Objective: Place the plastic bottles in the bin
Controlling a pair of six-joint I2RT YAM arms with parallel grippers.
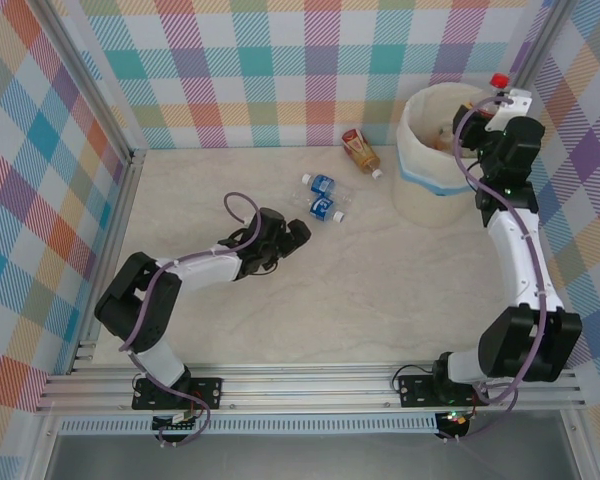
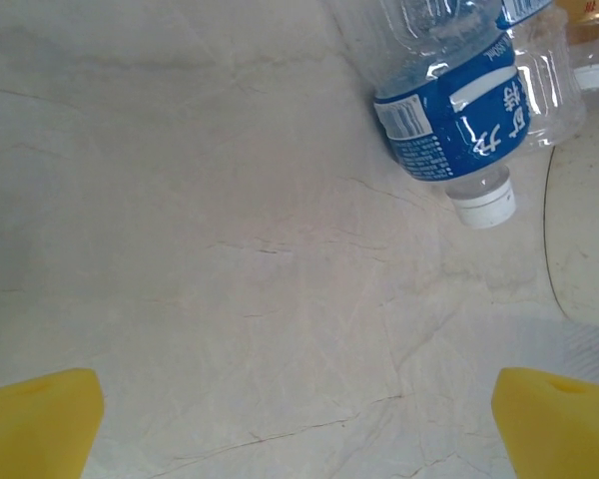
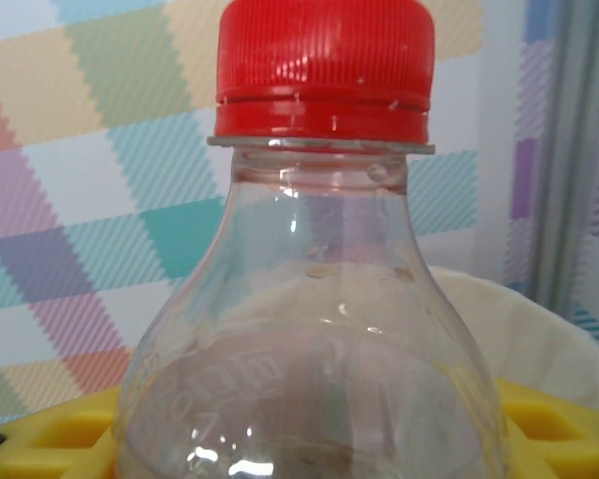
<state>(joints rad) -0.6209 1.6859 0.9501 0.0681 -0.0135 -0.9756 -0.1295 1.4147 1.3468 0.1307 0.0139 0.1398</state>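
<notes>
Right gripper (image 1: 494, 103): closed partway round the red-cap bottle (image 3: 319, 299), gripping its body between the yellow fingers (image 3: 50, 429), cap pointing away from the wrist.
Red-cap bottle, place: over the bin (image 1: 430, 200) — the cream rim shows just behind and below the gripper. I judge it is ready to be let go.
Left gripper (image 1: 292, 228): jaws spread wide with nothing between them, low over the table (image 2: 180, 249).
Ahead of the left gripper: a blue bottle (image 2: 449, 120) lies on its side, just forward and to the right of the open fingers. A second blue bottle (image 1: 321, 184) lies right beside it on the far side.
Beyond those: a brown bottle (image 1: 361, 151) lies on its side, farther out from the left gripper and close to the bin.
Done so far: something orange-tinted lies inside the bin, so I take it some bottles are already in.
Left to do: drop the held one, then the three on the table.
Hard to make out: the bin's inside is mostly hidden by its rim and the right arm — no count is possible. The held bottle's lower half is cut off in the right wrist view, so I cannot tell whether it has a label.
</notes>
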